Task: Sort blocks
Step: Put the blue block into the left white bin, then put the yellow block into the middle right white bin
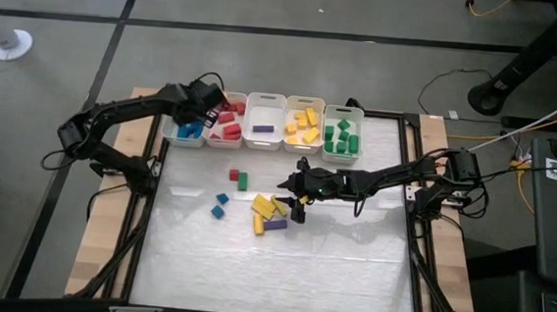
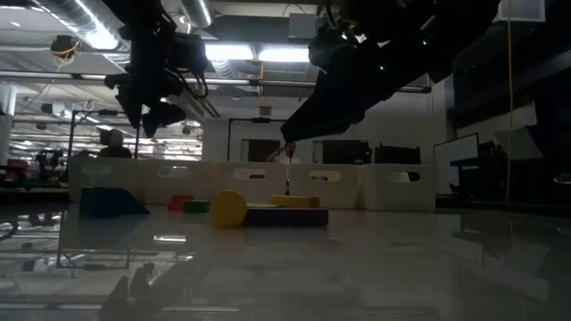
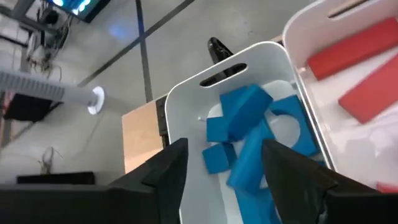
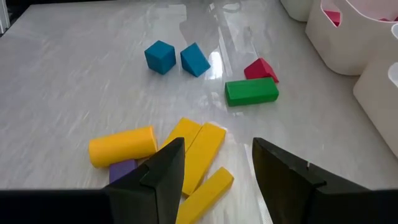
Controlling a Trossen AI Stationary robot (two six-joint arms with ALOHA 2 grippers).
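My left gripper [image 1: 207, 100] [image 3: 224, 147] hangs open above the leftmost white bin [image 1: 175, 132], where several blue blocks [image 3: 245, 124] lie in a heap. It touches none of them. My right gripper [image 1: 300, 205] [image 4: 217, 144] stands open over the loose blocks at mid-table. Its fingers are well above three yellow bars [image 4: 200, 148] that lie on the table. Beside them rest a yellow cylinder [image 4: 122, 145] and a purple block [image 4: 122, 169]. Farther off lie two blue blocks [image 4: 160, 56], a red one [image 4: 261, 68] and a green bar [image 4: 251, 91].
Five white bins line the table's far edge: blue, red [image 1: 227, 123], purple [image 1: 263, 127], yellow [image 1: 303, 126] and green [image 1: 342, 136] blocks, from left to right. The near half of the table [image 1: 280, 274] is bare. Cables and a stand lie on the floor beyond.
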